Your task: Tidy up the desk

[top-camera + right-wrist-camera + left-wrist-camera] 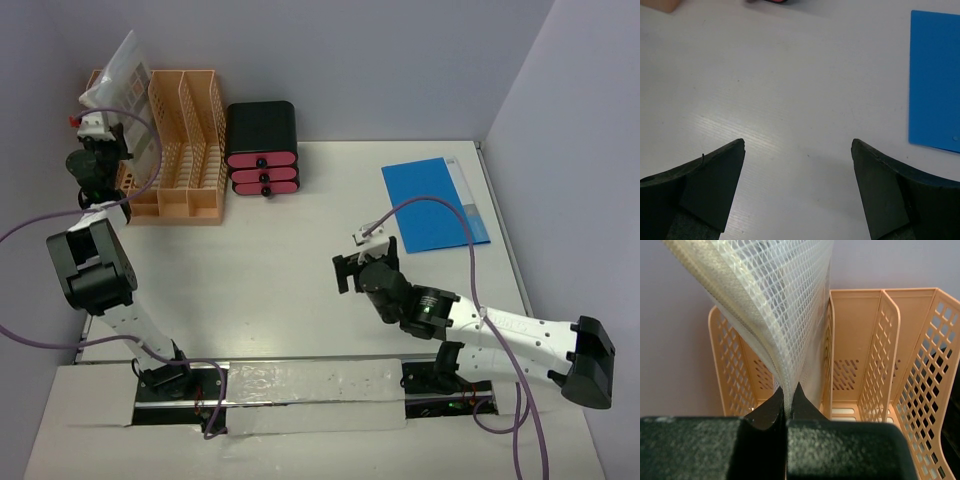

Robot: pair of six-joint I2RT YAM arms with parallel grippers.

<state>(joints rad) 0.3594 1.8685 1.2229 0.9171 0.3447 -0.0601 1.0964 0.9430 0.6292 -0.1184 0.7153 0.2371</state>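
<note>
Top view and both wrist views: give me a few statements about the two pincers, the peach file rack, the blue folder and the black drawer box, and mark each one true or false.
1. The left pincer is shut on a mesh pouch. True.
2. The right pincer holds the blue folder. False: it is open above bare desk, and the folder lies flat, apart from it.
3. The middle and right slots of the file rack hold papers. False: both look empty.
4. In the top view, the black drawer box stands right of the file rack. True.
</note>
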